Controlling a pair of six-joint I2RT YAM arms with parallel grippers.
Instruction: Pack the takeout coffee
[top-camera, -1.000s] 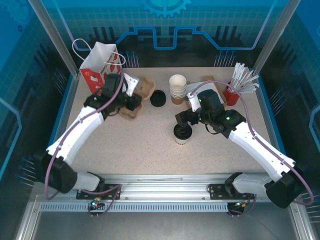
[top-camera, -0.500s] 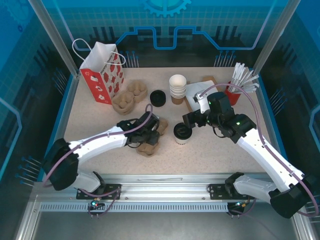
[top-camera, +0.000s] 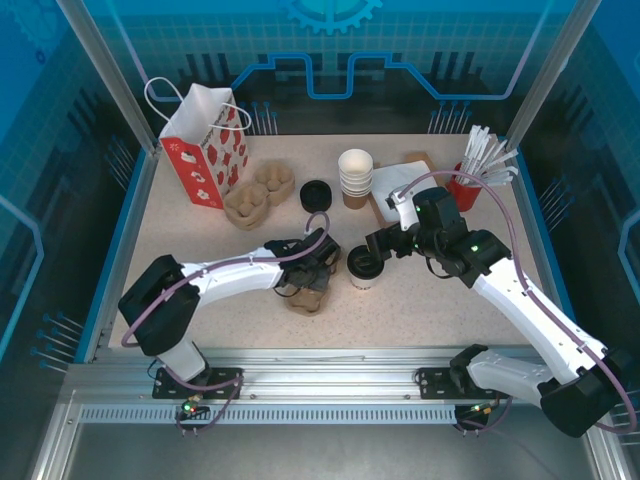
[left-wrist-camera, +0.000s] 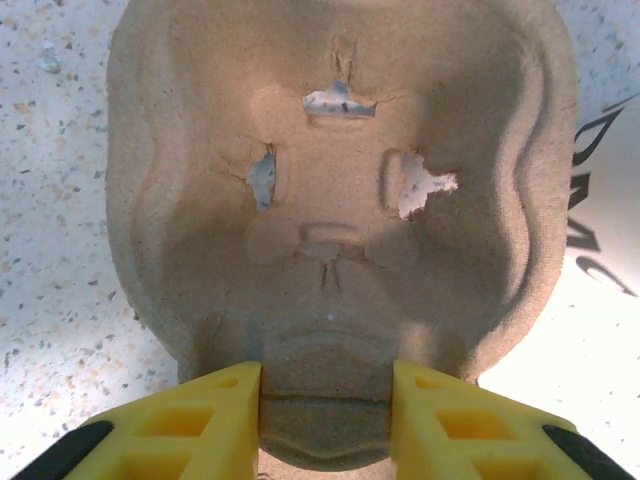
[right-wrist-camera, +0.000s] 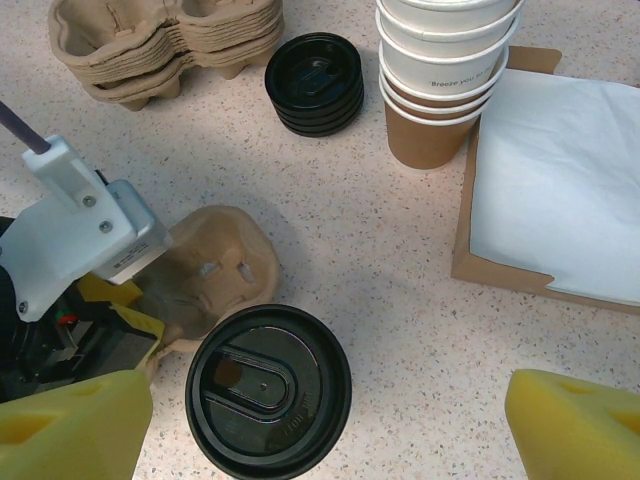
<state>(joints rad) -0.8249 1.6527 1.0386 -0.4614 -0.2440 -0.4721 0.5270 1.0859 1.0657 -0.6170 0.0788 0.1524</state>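
The takeout coffee (top-camera: 363, 266) stands mid-table, its black lid (right-wrist-camera: 268, 392) facing up. My right gripper (top-camera: 385, 243) hovers open just right of and above it; in the right wrist view the lid lies between the spread yellow fingers (right-wrist-camera: 70, 420), nearer the left one, untouched. A single brown pulp cup carrier (top-camera: 301, 297) lies right beside the cup on its left. My left gripper (top-camera: 306, 276) is shut on it: the yellow fingers (left-wrist-camera: 215, 420) pinch the carrier's (left-wrist-camera: 330, 200) middle tab. The cup's white lettered side (left-wrist-camera: 600, 290) shows just past the carrier.
A red-and-white paper bag (top-camera: 205, 145) stands at the back left. Beside it are a stack of carriers (top-camera: 258, 193), loose black lids (top-camera: 316, 195), stacked lidless cups (top-camera: 355, 177), napkins on cardboard (top-camera: 412, 180) and a red cup of stirrers (top-camera: 466, 185).
My left arm carried one carrier from the back-left stack down to the coffee's left side. My right gripper drew back slightly to the right of the cup.
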